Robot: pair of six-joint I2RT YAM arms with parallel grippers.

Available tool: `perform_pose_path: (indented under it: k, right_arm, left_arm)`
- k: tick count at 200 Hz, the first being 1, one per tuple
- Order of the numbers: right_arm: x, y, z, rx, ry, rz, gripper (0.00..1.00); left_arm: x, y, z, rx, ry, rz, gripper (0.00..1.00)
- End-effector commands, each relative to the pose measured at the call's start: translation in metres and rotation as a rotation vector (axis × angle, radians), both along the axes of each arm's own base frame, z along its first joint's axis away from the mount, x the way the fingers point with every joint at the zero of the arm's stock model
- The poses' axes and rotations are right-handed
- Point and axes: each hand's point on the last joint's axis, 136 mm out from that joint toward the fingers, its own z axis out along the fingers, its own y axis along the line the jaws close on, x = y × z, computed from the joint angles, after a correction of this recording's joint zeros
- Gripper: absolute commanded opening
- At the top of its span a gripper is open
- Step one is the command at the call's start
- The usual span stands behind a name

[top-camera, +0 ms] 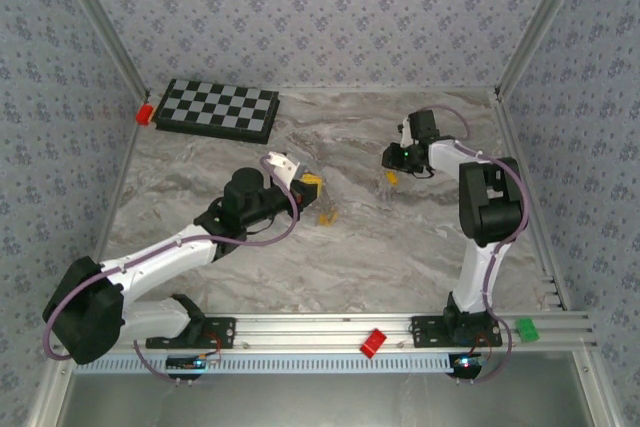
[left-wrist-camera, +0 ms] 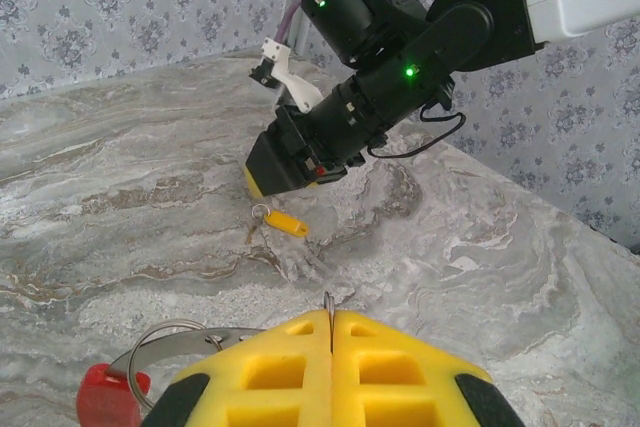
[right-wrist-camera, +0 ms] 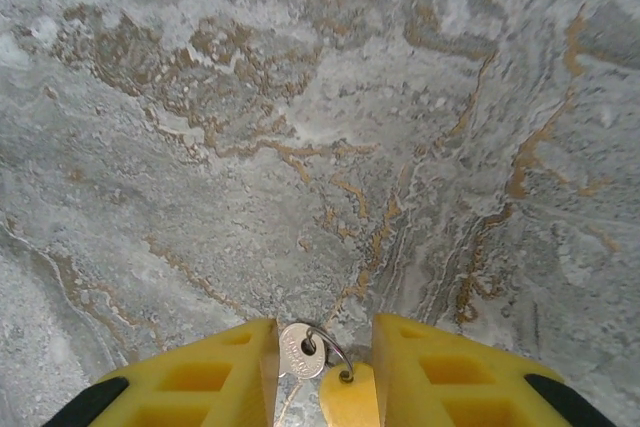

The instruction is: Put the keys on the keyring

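Over marble table (top-camera: 350, 247), L gripper (left-wrist-camera: 330, 322) pinches thin wire keyring (left-wrist-camera: 160, 332); R gripper (right-wrist-camera: 325, 332) part open (straddles yellow key (left-wrist-camera: 287, 224)).

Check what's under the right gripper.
A key lies on the table between the right gripper's open fingers: silver end, small ring. Its yellow head is partly hidden by one finger.

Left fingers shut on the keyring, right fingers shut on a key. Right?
Not the right ones: in the right wrist view the right gripper is open, the key lying between its fingers. The left gripper is shut on the keyring.
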Motion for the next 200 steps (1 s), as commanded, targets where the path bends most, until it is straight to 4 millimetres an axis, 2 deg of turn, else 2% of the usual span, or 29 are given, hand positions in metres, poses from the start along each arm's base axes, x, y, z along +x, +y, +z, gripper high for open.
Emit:
perform_pose_path:
  k: [1, 79, 115, 169, 200]
  right_arm:
    - [-0.005, 0.007, -0.005, 0.008, 0.036, 0.036, 0.3]
    - [-0.008, 0.017, -0.014, 0.016, 0.06, 0.065, 0.22]
    - [-0.008, 0.016, -0.016, 0.007, 0.065, 0.064, 0.23]
    - [-0.009, 0.015, -0.016, -0.006, 0.064, 0.062, 0.15]
    - [-0.012, 0.014, -0.014, -0.009, 0.064, 0.06, 0.14]
  left_arm:
    - [-0.003, -0.003, 0.023, -0.058, -0.043, -0.019, 0.0]
    - [-0.004, -0.004, 0.025, -0.061, -0.043, -0.023, 0.0]
    - [-0.005, -0.005, 0.025, -0.062, -0.039, -0.029, 0.0]
    - [-0.005, -0.005, 0.025, -0.062, -0.039, -0.032, 0.0]
    - [-0.006, -0.005, 0.025, -0.061, -0.039, -0.033, 0.0]
